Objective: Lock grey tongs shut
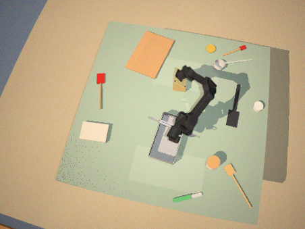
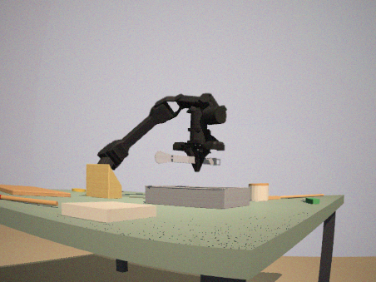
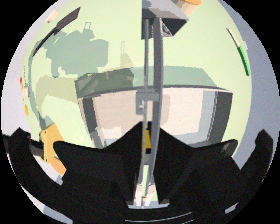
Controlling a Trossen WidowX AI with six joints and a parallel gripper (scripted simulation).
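The grey tongs [image 1: 164, 122] [image 2: 181, 160] [image 3: 158, 60] hang in the air above the roasting tin [image 1: 152, 150] [image 2: 183, 197] [image 3: 220, 115]. My gripper [image 2: 197, 168] [image 3: 145, 129] is shut on their arms, which lie close together with a narrow gap. The tongs are about level, hinge to the right and tips to the left in the exterior view. In the wrist view the hinge is at the top. Whether the lock has caught cannot be seen. The wooden board [image 1: 150, 53] [image 2: 33, 190] lies flat, away from the tin. The fingers are hidden under the arm in the top view.
A yellow wedge-shaped block [image 1: 179, 86] [image 2: 97, 180] stands between tin and board, near the arm's base. A cream block [image 1: 94, 132] [image 2: 109, 210] lies left of the tin. A jar with an orange lid [image 1: 213, 161] [image 2: 259, 192] and a black spatula [image 1: 233, 118] are to the right.
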